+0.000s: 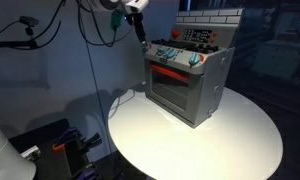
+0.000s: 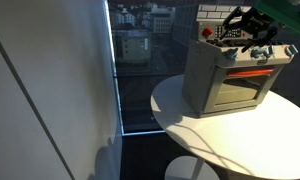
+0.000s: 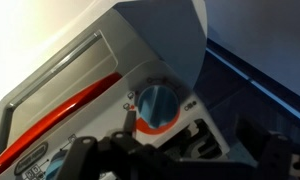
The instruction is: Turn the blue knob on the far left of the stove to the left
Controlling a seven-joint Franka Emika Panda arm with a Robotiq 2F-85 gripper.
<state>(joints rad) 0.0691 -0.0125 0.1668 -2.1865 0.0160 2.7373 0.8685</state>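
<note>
The round white surface carries the grey stove. The pincer hangs at its knob row (apart or together, I cannot tell), close before the blue knob at the stove's front corner.

a round white table carries the stove, which stands upright near one edge.

both exterior views high and oblique, from opposite front corners of the stove, wrist view close against its front
</note>
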